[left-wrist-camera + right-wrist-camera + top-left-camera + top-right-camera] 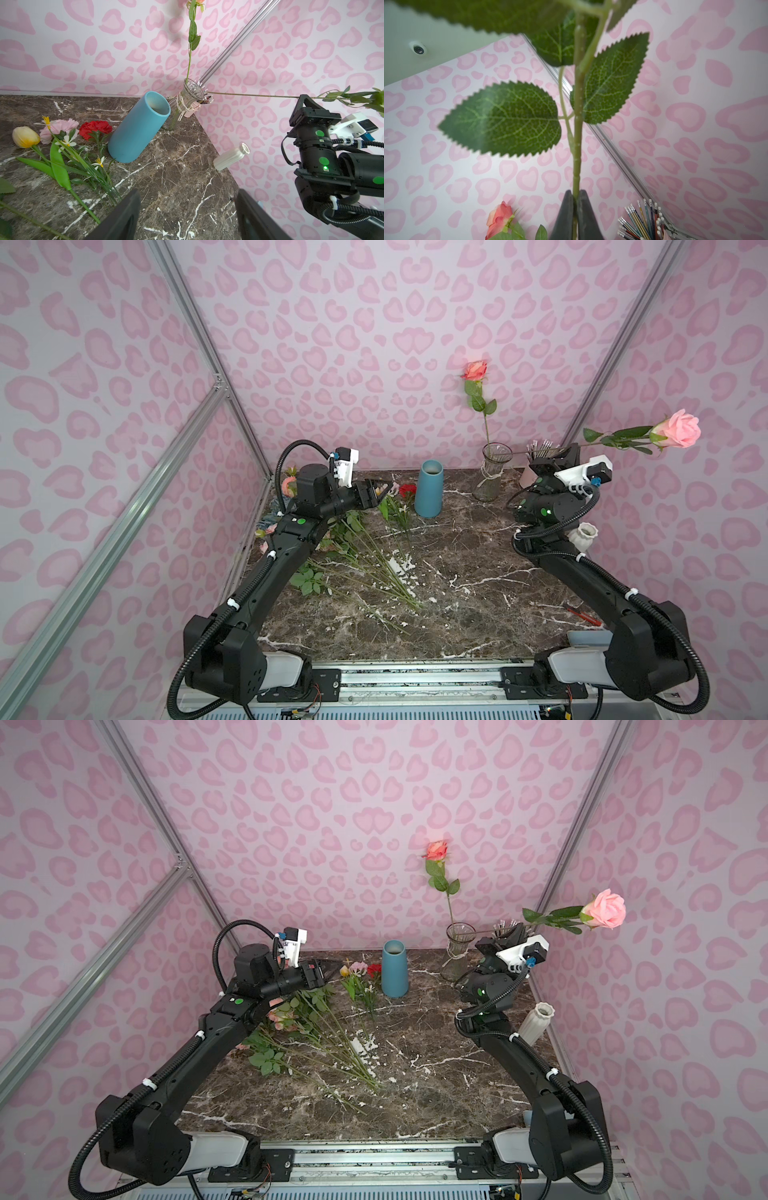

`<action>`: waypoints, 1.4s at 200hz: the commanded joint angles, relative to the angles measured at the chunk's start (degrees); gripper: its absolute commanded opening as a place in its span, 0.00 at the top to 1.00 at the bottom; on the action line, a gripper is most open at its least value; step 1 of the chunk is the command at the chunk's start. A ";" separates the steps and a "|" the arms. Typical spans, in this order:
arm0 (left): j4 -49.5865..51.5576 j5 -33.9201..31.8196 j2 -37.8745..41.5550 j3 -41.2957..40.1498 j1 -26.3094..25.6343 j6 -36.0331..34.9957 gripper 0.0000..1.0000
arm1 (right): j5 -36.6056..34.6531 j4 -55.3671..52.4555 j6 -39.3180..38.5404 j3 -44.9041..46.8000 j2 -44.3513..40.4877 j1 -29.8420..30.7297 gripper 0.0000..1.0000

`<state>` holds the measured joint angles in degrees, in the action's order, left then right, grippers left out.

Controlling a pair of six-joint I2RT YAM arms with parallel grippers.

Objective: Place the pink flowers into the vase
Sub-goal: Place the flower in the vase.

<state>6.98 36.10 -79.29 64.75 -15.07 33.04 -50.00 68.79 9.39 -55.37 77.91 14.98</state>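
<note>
A clear glass vase (490, 475) (456, 952) (190, 97) stands at the back of the marble table, with one salmon-pink rose (474, 370) (499, 217) upright in it. My right gripper (569, 448) (576, 197) is shut on the green stem of a pink rose (679, 429) (606, 909). That rose lies level in the air, bloom towards the right wall, bare stem end near the vase's rim. More pink flowers (282, 1017) lie in a pile under my left arm. My left gripper (384, 489) (187, 192) hangs open above the pile, holding nothing.
A blue vase (430, 489) stands left of the glass one, with a red carnation (408, 490) and a yellow tulip (25, 137) beside it. A white ribbed vase (584, 535) and a pencil cup (645, 222) sit by the right wall. Long stems (374, 572) fan across the table's left half.
</note>
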 commanded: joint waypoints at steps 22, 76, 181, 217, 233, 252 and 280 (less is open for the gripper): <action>-2.85 1.28 -0.69 -0.09 0.16 0.20 0.25 | -3.42 13.26 -7.41 -1.57 4.49 0.21 1.00; -3.61 2.75 -1.73 -0.22 0.45 0.71 0.25 | -3.79 20.50 -14.73 -3.35 10.59 0.39 1.00; -4.34 3.90 -1.93 -0.33 0.83 1.07 0.25 | -3.07 26.76 -20.65 -5.48 17.29 2.02 1.00; -4.02 3.45 -1.79 -0.37 1.06 0.98 0.26 | -1.79 24.98 -21.03 -5.62 16.39 3.10 1.00; -4.12 3.53 -1.73 -0.41 1.01 1.05 0.25 | -1.03 24.62 -21.91 -5.89 16.10 3.13 1.00; -4.29 3.55 -1.42 -0.42 1.09 1.06 0.26 | -0.89 24.25 -23.75 -7.03 16.53 3.60 1.00; -4.21 3.45 -1.22 -0.48 1.01 0.89 0.26 | -1.44 22.96 -30.84 -12.31 19.14 5.29 1.00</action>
<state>4.89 39.57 -80.86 64.34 -14.04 34.13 -51.70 91.31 -13.98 -63.61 95.24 18.90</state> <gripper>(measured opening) 0.741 0.080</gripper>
